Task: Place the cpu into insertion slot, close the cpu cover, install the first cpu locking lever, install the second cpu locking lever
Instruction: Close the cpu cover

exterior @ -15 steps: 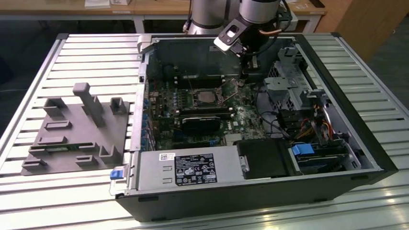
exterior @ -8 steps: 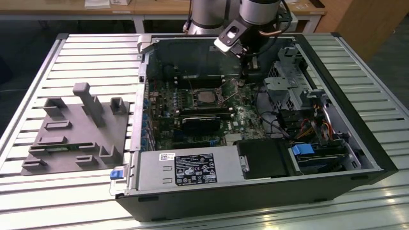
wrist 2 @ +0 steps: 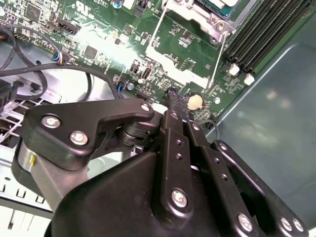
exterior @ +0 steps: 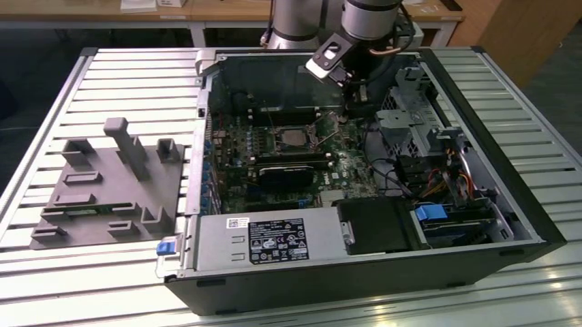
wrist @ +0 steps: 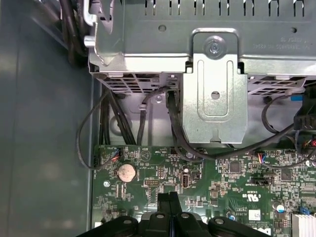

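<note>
Your claw (wrist: 169, 201) is narrow, its two fingertips pressed together with nothing between them, close to the green board (wrist: 222, 190) and near the round battery (wrist: 126, 172). The chip (exterior: 293, 138) lies flat in its socket (exterior: 275, 139), well apart from the claw, toward the exterior view's left.

Bright overhead light glares off the near edge of the slatted table (exterior: 382, 310); the open case (exterior: 536, 225) is dim inside. In the second wrist view, glare streaks the motherboard (wrist 2: 98, 34) beside the shaded gripper (wrist 2: 173, 98).
</note>
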### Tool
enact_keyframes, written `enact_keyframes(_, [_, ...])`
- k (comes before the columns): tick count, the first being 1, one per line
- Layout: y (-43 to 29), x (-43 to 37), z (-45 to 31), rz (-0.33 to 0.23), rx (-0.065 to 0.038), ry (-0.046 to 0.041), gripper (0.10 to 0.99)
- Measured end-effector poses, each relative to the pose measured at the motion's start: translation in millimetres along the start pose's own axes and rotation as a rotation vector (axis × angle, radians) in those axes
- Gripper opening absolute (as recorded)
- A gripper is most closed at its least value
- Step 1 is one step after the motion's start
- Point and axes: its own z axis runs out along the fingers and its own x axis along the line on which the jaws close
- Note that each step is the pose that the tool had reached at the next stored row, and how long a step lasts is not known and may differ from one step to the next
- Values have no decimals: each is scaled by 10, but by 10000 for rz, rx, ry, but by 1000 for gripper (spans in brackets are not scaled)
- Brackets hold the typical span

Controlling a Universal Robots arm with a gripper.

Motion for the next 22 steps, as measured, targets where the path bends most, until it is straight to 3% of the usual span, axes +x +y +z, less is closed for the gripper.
enact_keyframes(11, [12, -4, 99, -3, 90, -85, 106])
enact_keyframes(16, [25, -4, 121, -2, 173, -113, 106])
enact_keyframes(22, [34, -5, 146, -1, 191, -144, 106])
